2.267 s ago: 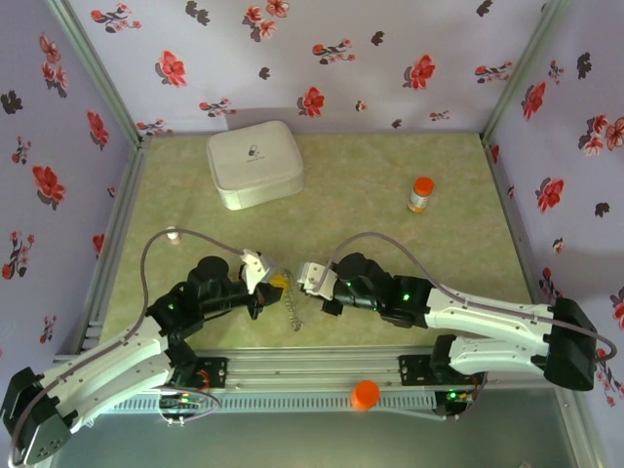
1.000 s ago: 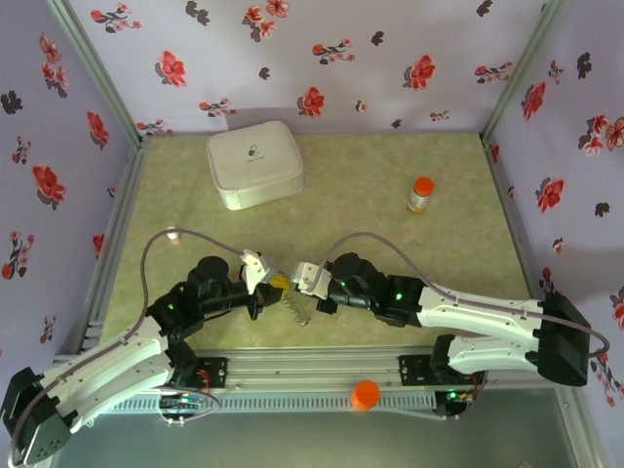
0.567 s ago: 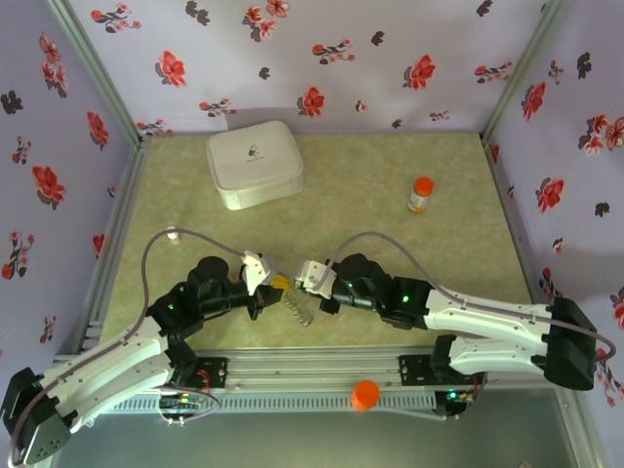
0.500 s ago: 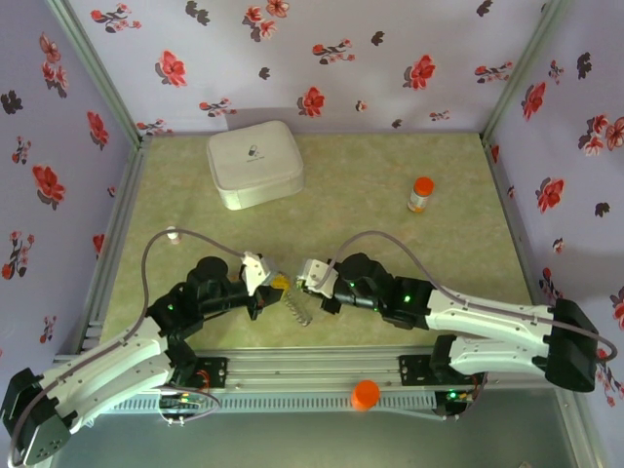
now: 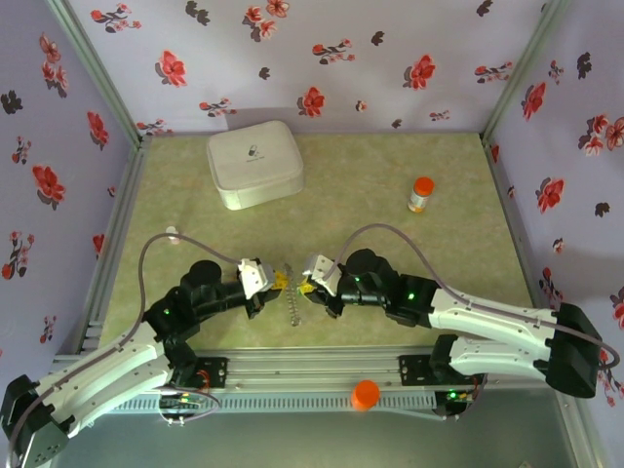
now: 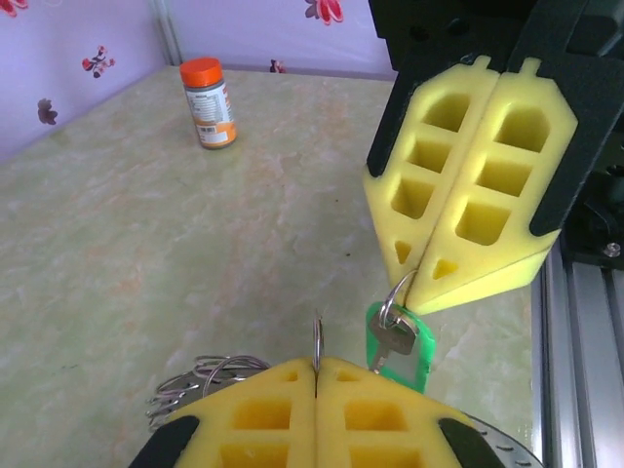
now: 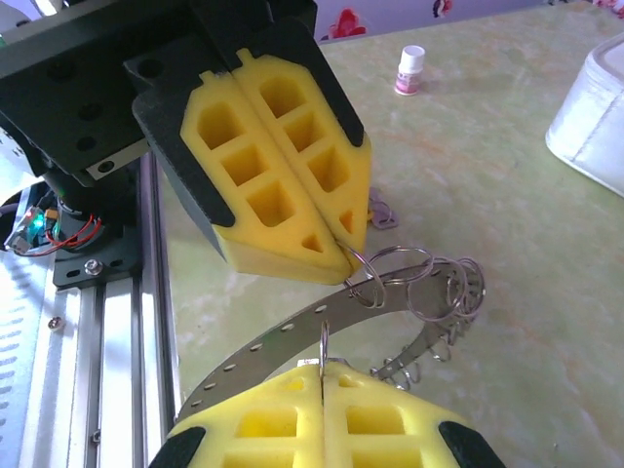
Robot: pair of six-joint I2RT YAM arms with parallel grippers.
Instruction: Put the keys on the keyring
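Tabletop point(image 5: 361, 185) marbled green, walls point(image 5: 322, 68) floral lilac.

1. The box point(image 5: 253, 163) stands far left on the table point(image 5: 361, 210)
2. The bottle point(image 5: 420, 194) stands far right
3. The keyring point(image 5: 292, 302) sits near centre between left gripper point(image 5: 277, 281) and right gripper point(image 5: 306, 287)
4. A key point(image 6: 395, 336) hangs under the right gripper, beside the keyring

Top view looks down; close wrist views, seemingly opposed, share left claw point(image 7: 343, 252) and right claw point(image 6: 421, 283).
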